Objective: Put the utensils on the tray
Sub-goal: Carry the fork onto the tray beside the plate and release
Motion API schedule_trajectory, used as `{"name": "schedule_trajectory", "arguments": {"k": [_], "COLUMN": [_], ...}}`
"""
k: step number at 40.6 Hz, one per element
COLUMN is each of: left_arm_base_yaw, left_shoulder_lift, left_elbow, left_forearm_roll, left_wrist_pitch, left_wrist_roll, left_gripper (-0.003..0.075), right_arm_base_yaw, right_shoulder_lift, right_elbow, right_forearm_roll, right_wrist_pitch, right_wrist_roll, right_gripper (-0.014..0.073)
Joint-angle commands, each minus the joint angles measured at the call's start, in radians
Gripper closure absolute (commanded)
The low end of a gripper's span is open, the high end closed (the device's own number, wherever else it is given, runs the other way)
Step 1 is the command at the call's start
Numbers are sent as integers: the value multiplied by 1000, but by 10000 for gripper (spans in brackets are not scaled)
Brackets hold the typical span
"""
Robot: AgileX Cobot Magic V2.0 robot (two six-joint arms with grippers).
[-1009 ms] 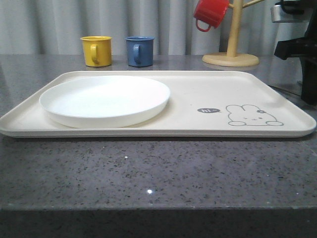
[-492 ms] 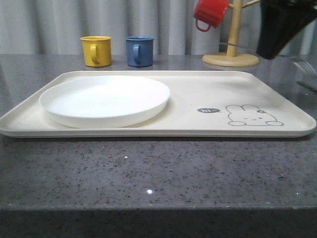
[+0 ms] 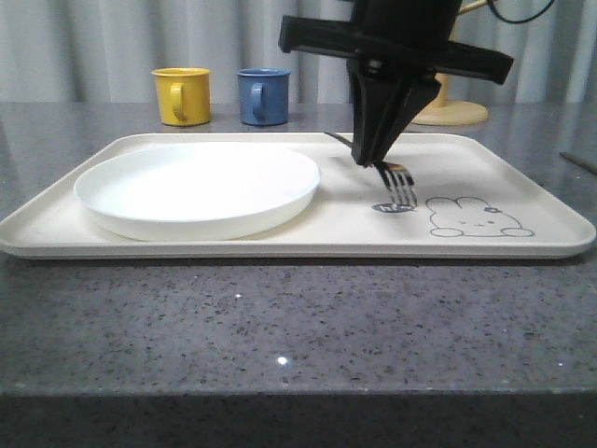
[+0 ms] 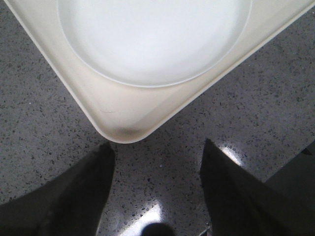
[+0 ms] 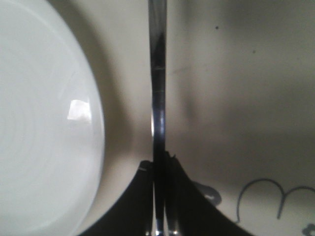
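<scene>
Your fork (image 3: 399,184) sits clamped in the right hand (image 3: 373,161), tines poking out below the fingertips toward the camera and hanging just over the tray (image 3: 522,182), at the small dark speech mark beside the rabbit drawing (image 3: 478,217). From the right wrist camera you see the fork's slim handle (image 5: 158,98) running straight out from between the closed fingers (image 5: 133,206), with the tray's cream floor under it and the white plate (image 5: 44,123) just off to one side of the hand. Whether the tines touch the tray you cannot tell.

Your left hand (image 4: 155,196) is partly open and holds nothing; it hangs over the speckled grey table (image 4: 266,98) just outside a rounded corner of the tray, the plate lying beyond that corner.

Behind the right hand stand a yellow mug (image 3: 182,95) and a blue mug (image 3: 262,96) side by side on the table, and a wooden mug stand's base (image 3: 454,114) shows past the arm.
</scene>
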Motion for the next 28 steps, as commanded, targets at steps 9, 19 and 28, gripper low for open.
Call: {"name": "schedule_trajectory", "arguments": {"k": [9, 19, 28], "left_arm_base_yaw": [-9, -9, -9], "left_shoulder_lift": [-19, -19, -19], "left_elbow": [-28, -28, -28], "left_forearm_roll": [3, 3, 3], "left_wrist_pitch": [-50, -50, -50], "left_wrist_roll": [-11, -11, -11], "left_gripper": [331, 331, 331], "right_arm_base_yaw": [3, 3, 3], "right_shoulder_lift": [-15, -15, -42], "right_elbow": [-34, -34, -46], "right_forearm_roll": [-26, -41, -115], "right_wrist_pitch": [-75, -110, -101], "right_wrist_roll": [96, 96, 80], "right_gripper": [540, 306, 275]}}
